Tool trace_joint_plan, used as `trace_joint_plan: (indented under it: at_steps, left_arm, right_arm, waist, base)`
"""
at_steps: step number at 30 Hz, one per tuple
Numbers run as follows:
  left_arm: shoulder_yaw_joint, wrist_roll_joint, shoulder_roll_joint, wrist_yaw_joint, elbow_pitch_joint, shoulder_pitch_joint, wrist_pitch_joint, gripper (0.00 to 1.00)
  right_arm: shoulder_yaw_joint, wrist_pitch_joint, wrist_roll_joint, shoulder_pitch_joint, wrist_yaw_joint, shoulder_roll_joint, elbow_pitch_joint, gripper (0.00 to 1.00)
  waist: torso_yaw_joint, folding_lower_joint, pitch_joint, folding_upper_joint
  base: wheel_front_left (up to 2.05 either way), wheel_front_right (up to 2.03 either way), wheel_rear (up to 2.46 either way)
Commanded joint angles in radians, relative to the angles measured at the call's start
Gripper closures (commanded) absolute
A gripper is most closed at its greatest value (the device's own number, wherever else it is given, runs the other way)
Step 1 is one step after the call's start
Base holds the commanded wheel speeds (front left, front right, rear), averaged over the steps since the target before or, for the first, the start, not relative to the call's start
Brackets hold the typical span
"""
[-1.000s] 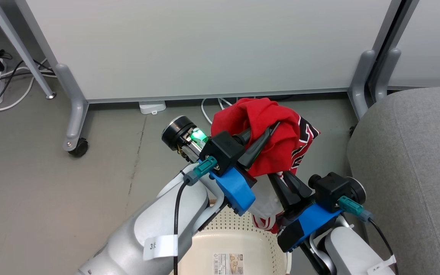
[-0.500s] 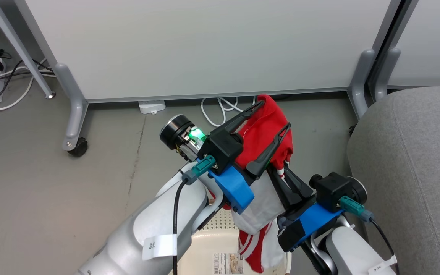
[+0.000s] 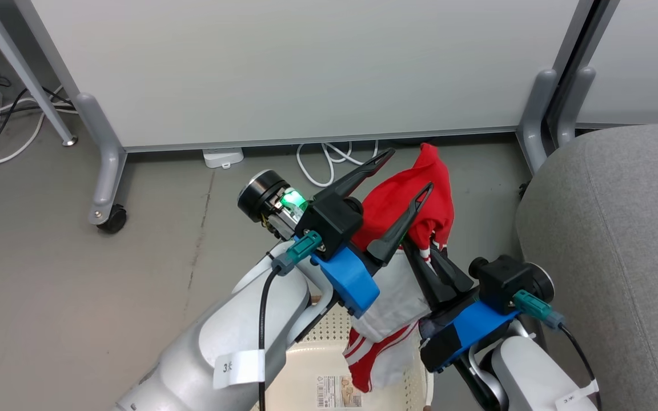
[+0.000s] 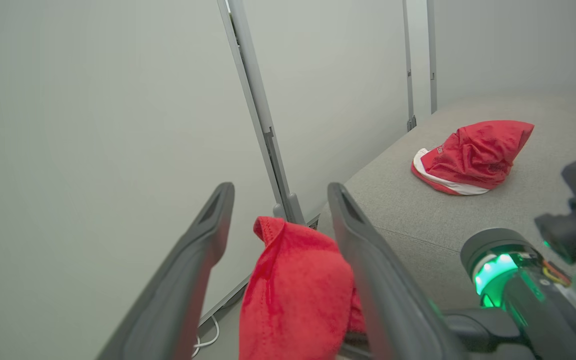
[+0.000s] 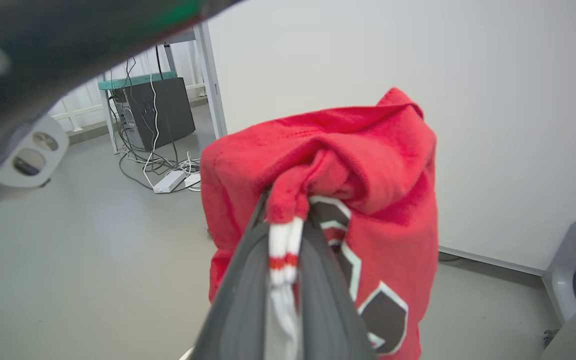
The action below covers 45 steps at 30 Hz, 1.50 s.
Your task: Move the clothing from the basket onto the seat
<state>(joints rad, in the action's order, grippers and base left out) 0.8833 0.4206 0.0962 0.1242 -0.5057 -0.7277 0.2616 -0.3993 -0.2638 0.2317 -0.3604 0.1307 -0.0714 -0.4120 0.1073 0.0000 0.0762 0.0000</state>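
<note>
- Clothing (image 3: 414,200): one red-and-white piece hangs in the air above the basket (image 3: 334,328). Its striped tail dangles over the rim, and it is beside the seat (image 3: 609,257) but not yet over it.
- Another red piece (image 4: 473,155) already lies crumpled on the seat in the left wrist view, so I judge the task partly done. The hanging piece has yet to be carried right and set down.
- What shows of the basket floor is bare apart from a label (image 3: 340,394). The arms hide the rest, so I cannot tell whether more is left inside.
- Left gripper (image 3: 409,169): spread wide and released, with one finger on each side of the red bunch. It grips nothing, and whether a finger brushes the cloth is unclear.
- Right gripper (image 3: 423,248): clenched on the hanging piece, pinching a striped cuff and white fabric between its fingers and carrying all the weight.
</note>
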Motion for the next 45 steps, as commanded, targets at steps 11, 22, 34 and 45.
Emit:
trace_joint_plan:
  at_steps: [11, 22, 34, 45]
  left_arm:
    - [-0.010, -0.011, 0.009, 0.002, -0.003, -0.006, 0.005, 0.00]
    - [0.014, -0.011, 0.007, 0.005, -0.014, -0.022, 0.005, 0.00]
    - [0.064, 0.000, 0.009, 0.006, -0.040, -0.041, 0.004, 0.00]
    - [0.118, 0.007, 0.013, 0.006, -0.055, -0.058, 0.002, 0.00]
  right_arm:
    - [0.068, -0.001, -0.009, -0.015, 0.000, -0.007, 0.022, 1.00]
    - [0.155, -0.001, -0.023, -0.024, 0.000, -0.020, 0.048, 1.00]
    - [0.268, -0.001, -0.033, 0.011, 0.000, -0.047, 0.092, 1.00]
    - [0.359, -0.001, -0.040, 0.064, 0.000, -0.036, 0.135, 1.00]
  waist:
    - [-0.043, 0.0000, 0.035, 0.0000]
    - [-0.131, 0.0000, 0.083, 0.0000]
    - [-0.240, 0.0000, 0.139, 0.0000]
    - [-0.312, 0.0000, 0.186, 0.0000]
  base:
    - [0.00, 0.00, 0.00]
    - [0.00, 0.00, 0.00]
    - [0.00, 0.00, 0.00]
    - [0.00, 0.00, 0.00]
